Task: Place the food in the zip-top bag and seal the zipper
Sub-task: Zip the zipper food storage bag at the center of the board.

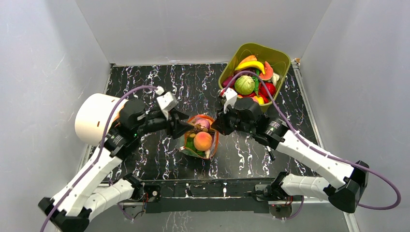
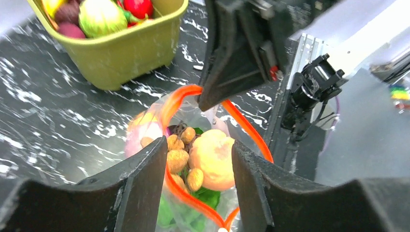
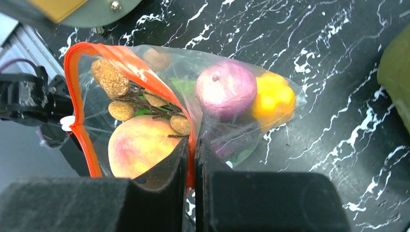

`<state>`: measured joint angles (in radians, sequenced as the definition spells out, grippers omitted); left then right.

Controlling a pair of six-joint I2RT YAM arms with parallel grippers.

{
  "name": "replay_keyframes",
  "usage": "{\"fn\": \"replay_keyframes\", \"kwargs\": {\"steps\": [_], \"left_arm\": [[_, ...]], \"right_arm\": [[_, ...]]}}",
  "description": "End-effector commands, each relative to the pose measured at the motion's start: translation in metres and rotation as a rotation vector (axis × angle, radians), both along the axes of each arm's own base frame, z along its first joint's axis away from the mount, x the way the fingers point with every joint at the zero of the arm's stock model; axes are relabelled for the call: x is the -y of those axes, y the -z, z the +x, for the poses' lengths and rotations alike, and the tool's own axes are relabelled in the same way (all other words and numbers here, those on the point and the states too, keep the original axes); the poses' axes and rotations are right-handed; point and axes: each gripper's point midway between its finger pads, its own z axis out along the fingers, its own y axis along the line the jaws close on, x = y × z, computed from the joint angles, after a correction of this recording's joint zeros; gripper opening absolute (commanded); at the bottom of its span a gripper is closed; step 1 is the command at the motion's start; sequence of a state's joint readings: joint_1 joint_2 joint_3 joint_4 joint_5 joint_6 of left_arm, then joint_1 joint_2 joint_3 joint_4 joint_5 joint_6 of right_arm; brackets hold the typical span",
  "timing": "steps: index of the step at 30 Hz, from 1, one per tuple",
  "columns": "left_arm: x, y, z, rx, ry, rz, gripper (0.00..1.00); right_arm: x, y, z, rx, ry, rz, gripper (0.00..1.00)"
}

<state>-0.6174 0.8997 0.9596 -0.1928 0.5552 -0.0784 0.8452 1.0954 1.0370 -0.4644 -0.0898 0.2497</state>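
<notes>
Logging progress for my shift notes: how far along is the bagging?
Done: a peach, purple vegetable and yellow pepper sit in the bag. In hand: the right gripper pinches the orange zipper strip; the left gripper is open at the mouth. Left: it gapes unsealed; the tub holds more food.

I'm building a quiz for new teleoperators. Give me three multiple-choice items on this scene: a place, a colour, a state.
1. Where is the olive-green tub? A) far right of the table B) near left corner C) between the arms
2. What colour is the zipper? A) blue B) white C) orange-red
3. The right gripper is: A) open over the tub B) shut on the zipper C) holding a banana
Answers: 1A, top view shows it far right; 2C, both wrist views show orange-red; 3B, it pinches the strip in its wrist view.
</notes>
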Motion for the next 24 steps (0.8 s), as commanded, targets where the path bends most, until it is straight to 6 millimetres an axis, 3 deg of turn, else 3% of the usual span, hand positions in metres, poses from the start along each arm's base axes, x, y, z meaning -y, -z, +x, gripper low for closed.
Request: {"fn": "replay_keyframes", "kwargs": {"steps": [1, 8, 14, 19, 24], "left_arm": [[-0.019, -0.005, -0.018, 0.264, 0.082, 0.069, 0.51], [-0.026, 0.04, -0.045, 0.266, 0.237, 0.161, 0.51], [-0.029, 0.069, -0.031, 0.291, 0.189, 0.207, 0.51], [-0.024, 0.072, -0.025, 0.333, 0.191, 0.192, 0.52], [-0.01, 0.072, -0.043, 0.323, 0.315, 0.106, 0.52]], "right_arm": [[0.01, -0.039, 0.018, -0.05, 0.162, 0.135, 0.0], [0.037, -0.02, 0.046, -0.215, 0.241, 0.18, 0.0], [0.041, -0.02, 0.052, -0.212, 0.262, 0.19, 0.0], [0.041, -0.02, 0.052, -0.213, 0.267, 0.199, 0.0], [0.04, -0.019, 0.053, -0.216, 0.272, 0.206, 0.0]]}}
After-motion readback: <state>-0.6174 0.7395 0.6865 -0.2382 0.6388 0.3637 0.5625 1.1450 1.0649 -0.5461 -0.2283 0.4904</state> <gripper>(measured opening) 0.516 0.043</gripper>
